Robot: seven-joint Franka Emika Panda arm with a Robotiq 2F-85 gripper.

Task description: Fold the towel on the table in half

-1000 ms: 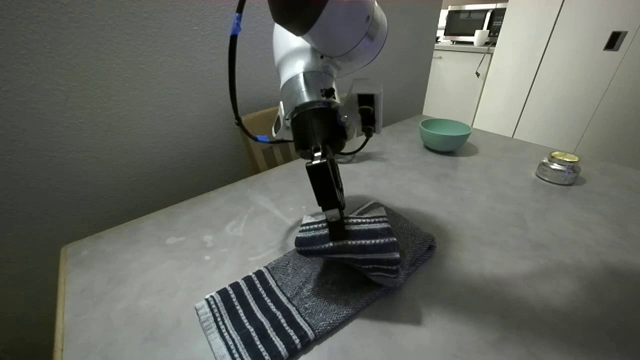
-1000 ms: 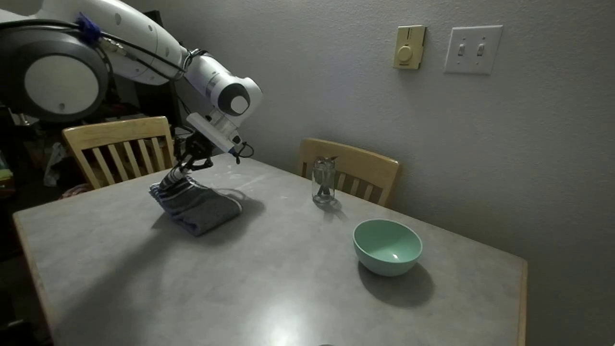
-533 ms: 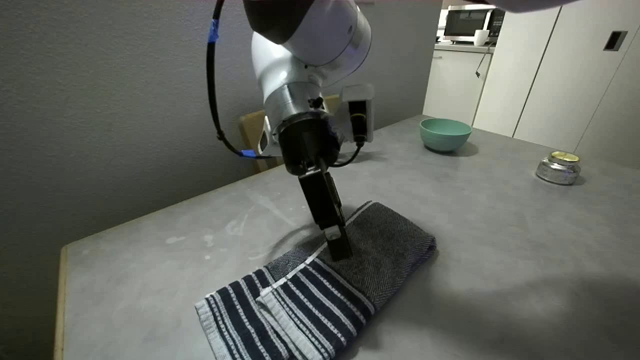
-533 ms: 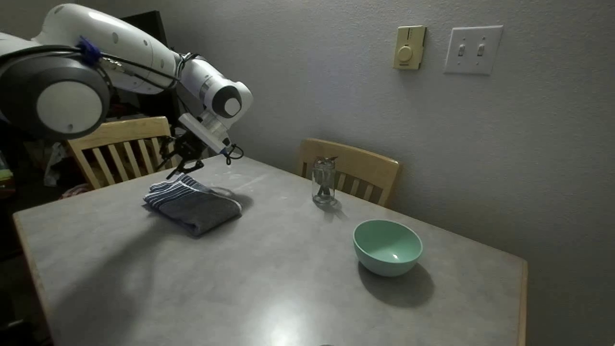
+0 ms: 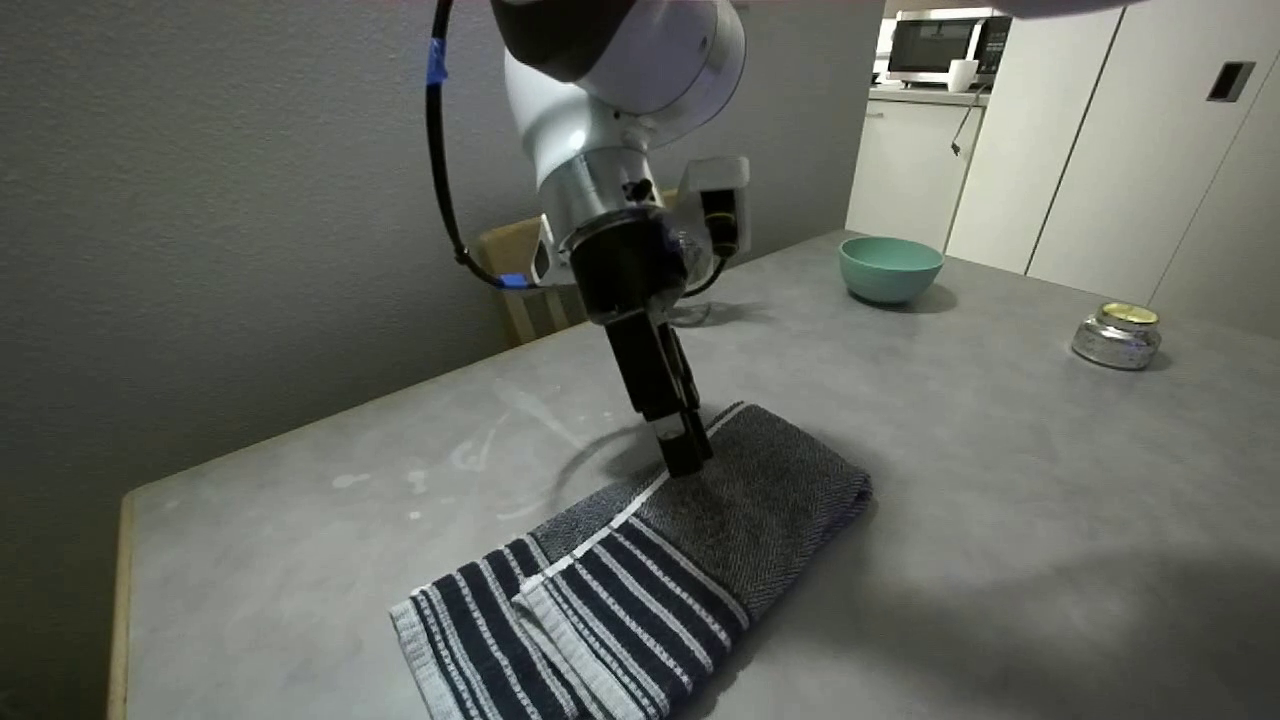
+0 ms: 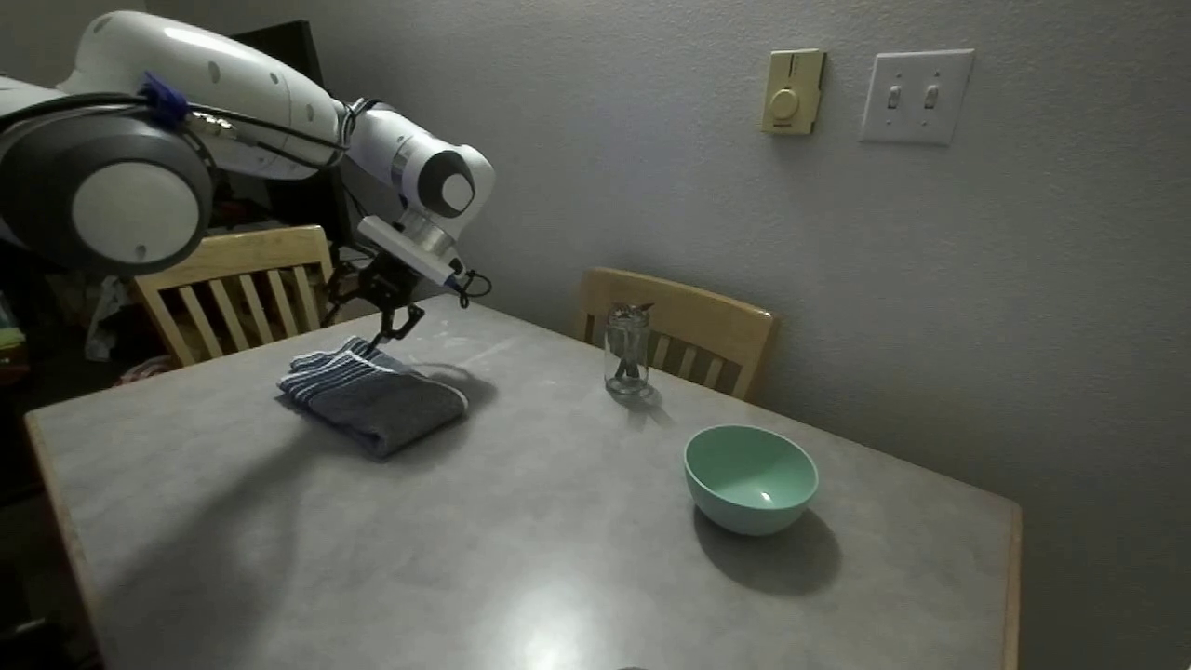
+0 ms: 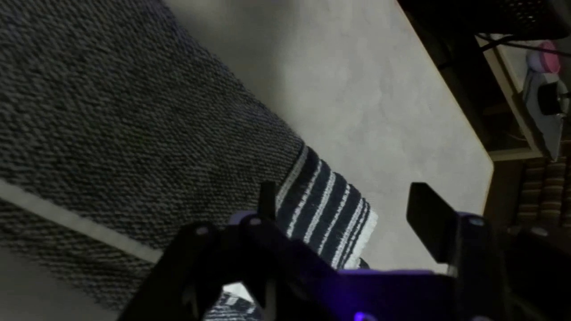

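The blue-gray towel (image 5: 765,500) lies doubled over on the table (image 5: 300,540), its fold toward the bowl's side in both exterior views. The upper layer's navy and white striped end rests askew on the lower one, leaving part of the lower stripes uncovered. Just above the towel's long edge stands my gripper (image 5: 690,455), jaws spread with nothing between them. In the wrist view the gripper (image 7: 345,209) has one fingertip over the towel (image 7: 134,102) and the opposite one over bare tabletop. Whether a fingertip touches the cloth I cannot tell.
A green bowl (image 6: 750,479) stands on the table, as does a glass jar holding utensils (image 6: 626,349). A silver jar with a yellow lid (image 5: 1115,337) sits farther off. Wooden chairs (image 6: 679,321) stand along the table's edge near the wall.
A second ago the gripper was shut on the raised striped end. That end has been let go and lies flat over the lower layer. The jaws have opened and the hand has moved slightly sideways.
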